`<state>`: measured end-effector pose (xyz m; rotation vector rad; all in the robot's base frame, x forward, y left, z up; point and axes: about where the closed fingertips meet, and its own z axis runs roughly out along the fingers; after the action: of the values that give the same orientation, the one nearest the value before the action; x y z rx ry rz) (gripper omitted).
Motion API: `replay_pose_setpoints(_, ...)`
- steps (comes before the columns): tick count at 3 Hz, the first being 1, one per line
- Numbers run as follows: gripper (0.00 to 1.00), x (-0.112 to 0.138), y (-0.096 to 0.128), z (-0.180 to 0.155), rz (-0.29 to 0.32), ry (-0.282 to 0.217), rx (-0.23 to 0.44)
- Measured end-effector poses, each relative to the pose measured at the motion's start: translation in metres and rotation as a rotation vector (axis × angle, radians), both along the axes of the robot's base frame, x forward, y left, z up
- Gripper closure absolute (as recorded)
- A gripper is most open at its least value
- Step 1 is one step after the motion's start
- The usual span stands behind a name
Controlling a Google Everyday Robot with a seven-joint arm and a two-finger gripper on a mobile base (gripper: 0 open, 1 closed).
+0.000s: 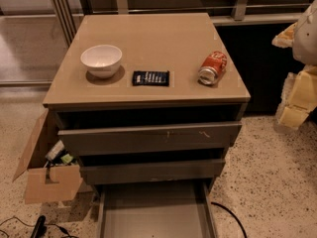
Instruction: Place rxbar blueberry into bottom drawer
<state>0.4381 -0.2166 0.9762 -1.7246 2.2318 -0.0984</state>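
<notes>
Cabinet top (158,33): rxbar blueberry (150,78) flat at front centre, white bowl (101,59) left, red soda can (213,67) on its side right. Under cabinet top, bottom drawer (153,212) pulled out, grey floor showing. Cardboard box (42,175) w/ packets left of cabinet. Gripper (297,90) off cabinet's right; open, empty.

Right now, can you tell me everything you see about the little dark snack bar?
The rxbar blueberry is a small flat rectangular wrapper, dark navy or black with lines of white lettering. It lies flat on the tan cabinet top near the front edge, between the white bowl and the tipped red soda can, touching neither. The gripper is away at the right edge, not touching it.
</notes>
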Motion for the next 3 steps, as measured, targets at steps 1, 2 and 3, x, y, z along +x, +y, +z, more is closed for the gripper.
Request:
replay_pose_setpoints(1,0.0,0.0,0.0,0.001,0.0,-0.003,0.001)
replay_pose_setpoints(2,0.0,0.012,0.014,0.009,0.032,-0.035,0.006)
replay_pose_setpoints(3,0.0,0.028,0.03,0.013,0.076,-0.052,0.006)
